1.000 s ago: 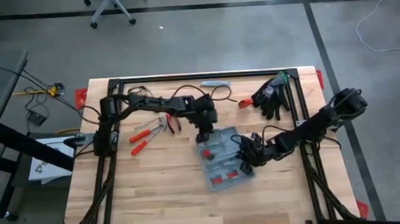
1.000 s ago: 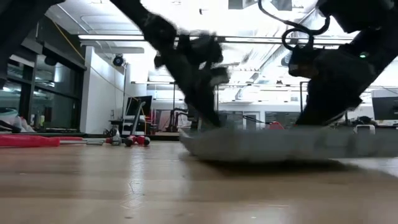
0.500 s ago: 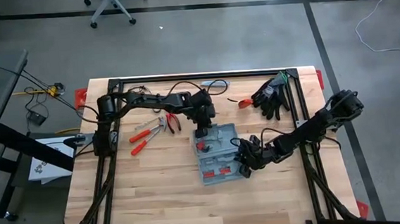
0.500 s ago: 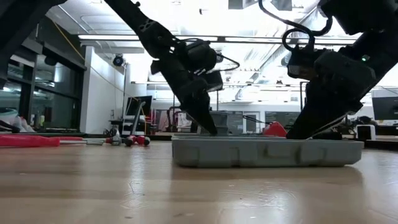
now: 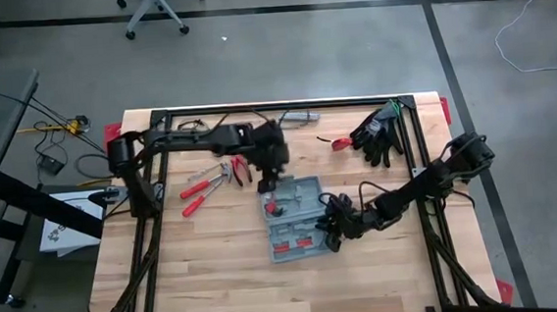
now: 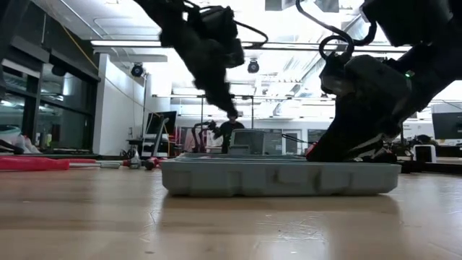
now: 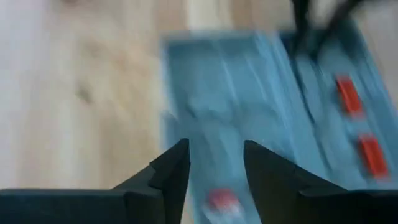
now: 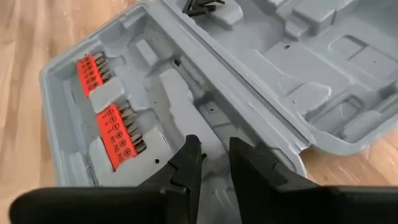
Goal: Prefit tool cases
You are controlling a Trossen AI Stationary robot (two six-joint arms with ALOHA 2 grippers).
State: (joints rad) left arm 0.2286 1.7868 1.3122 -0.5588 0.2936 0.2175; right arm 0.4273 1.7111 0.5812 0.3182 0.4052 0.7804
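High view: blue-grey moulded plastic tool case lies open at frame centre on the pale wooden table. Left gripper hangs at the case's upper left corner. Right gripper sits at the case's right edge, its arm reaching in from the right. Red-handled pliers lie left of centre; black gloves at upper right.

Low view: case rests flat across mid-frame. One dark arm descends from upper left, the other stands over the case's right end.

Left wrist view: left gripper, fingers parted with nothing between them, hovers above the blurred blue case.

Right wrist view: right gripper shows a narrow gap between its fingers; whether they pinch the case I cannot tell. Red bit holders sit in the slots at left of frame.
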